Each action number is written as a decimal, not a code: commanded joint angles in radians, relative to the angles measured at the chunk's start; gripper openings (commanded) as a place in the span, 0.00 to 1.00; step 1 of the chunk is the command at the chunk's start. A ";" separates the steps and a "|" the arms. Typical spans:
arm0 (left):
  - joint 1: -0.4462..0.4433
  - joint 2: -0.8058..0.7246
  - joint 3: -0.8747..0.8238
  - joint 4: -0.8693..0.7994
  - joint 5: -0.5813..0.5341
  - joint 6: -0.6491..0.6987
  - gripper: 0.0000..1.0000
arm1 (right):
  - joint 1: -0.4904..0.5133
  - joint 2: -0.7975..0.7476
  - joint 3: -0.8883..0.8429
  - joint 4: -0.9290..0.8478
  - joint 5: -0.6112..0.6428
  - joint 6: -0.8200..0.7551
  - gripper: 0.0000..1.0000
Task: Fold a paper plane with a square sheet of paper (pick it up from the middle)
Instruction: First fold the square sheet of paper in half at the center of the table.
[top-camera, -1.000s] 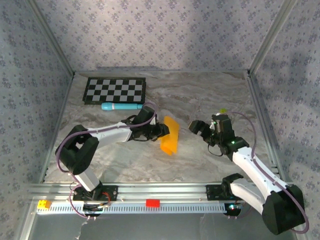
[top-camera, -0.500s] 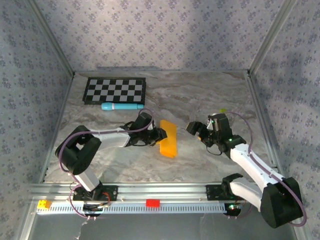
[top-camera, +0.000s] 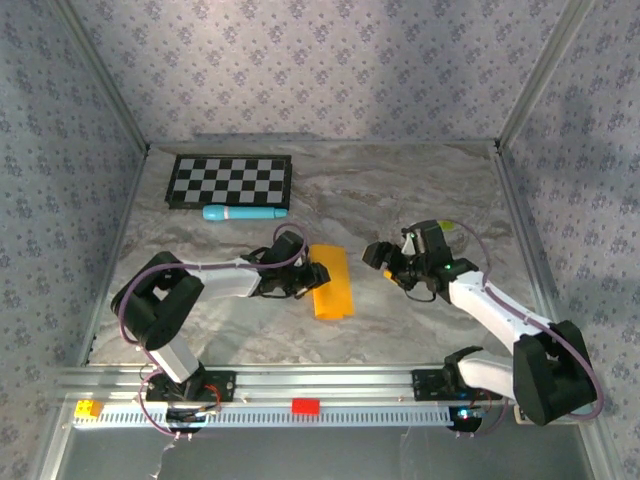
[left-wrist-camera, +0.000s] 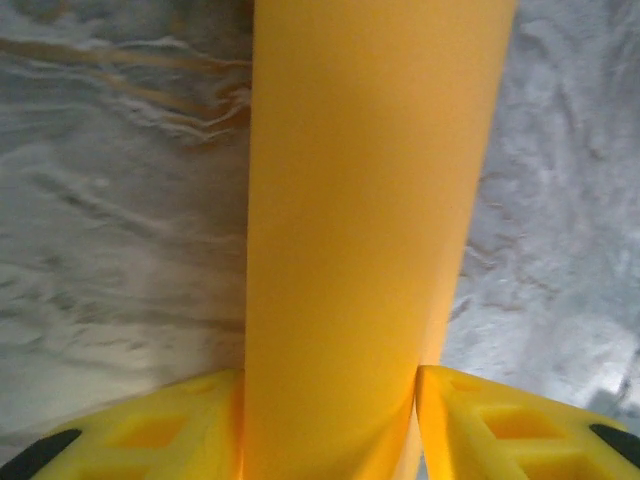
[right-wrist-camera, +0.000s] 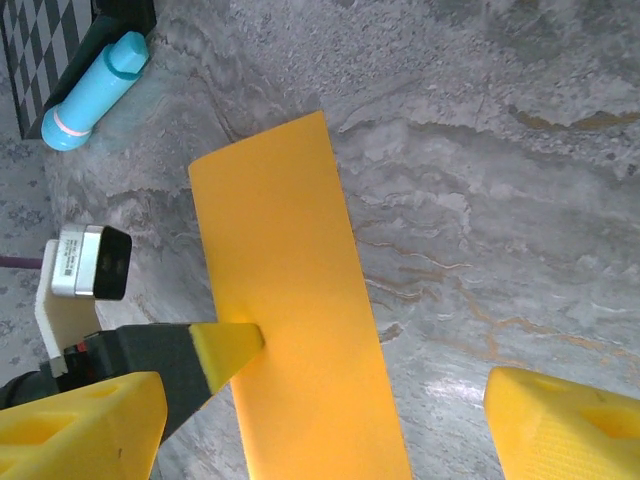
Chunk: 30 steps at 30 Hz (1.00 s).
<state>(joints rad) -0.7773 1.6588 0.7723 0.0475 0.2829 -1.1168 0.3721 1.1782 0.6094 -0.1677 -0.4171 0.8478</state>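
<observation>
The square sheet of paper (top-camera: 333, 283) is orange and folded into a long strip, lying low on the marble table (top-camera: 420, 190) at the centre. My left gripper (top-camera: 314, 275) reaches it from the left. In the left wrist view the paper (left-wrist-camera: 350, 230) fills the gap between the yellow fingers (left-wrist-camera: 150, 430) and touches both. In the right wrist view one left fingertip (right-wrist-camera: 228, 345) rests on the strip's (right-wrist-camera: 290, 300) left edge. My right gripper (top-camera: 383, 264) stands open just right of the paper, its fingers (right-wrist-camera: 565, 420) spread wide with the strip's near end between them in the right wrist view.
A black-and-white checkerboard (top-camera: 230, 180) lies at the back left with a light-blue cylinder (top-camera: 243, 213) in front of it; the cylinder (right-wrist-camera: 100, 90) also shows in the right wrist view. A tiny yellow-green bit (top-camera: 447, 225) sits behind the right gripper. Patterned walls enclose the table.
The paper was held raised and tilted; now it lies lower and flatter, nearer the front. The left gripper came down with it. The right gripper has moved left toward the paper.
</observation>
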 joint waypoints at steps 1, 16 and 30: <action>-0.011 0.009 0.057 -0.123 -0.079 0.060 0.50 | 0.010 0.016 0.042 -0.005 -0.023 -0.023 0.85; -0.008 -0.034 0.122 -0.302 -0.183 0.179 0.47 | 0.030 0.029 0.043 -0.010 -0.015 -0.034 0.86; 0.015 0.060 0.215 -0.452 -0.117 0.362 0.45 | 0.059 0.073 0.068 -0.019 -0.013 -0.037 0.86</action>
<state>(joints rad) -0.7658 1.6943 0.9600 -0.3309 0.1463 -0.8162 0.4240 1.2423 0.6468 -0.1677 -0.4267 0.8291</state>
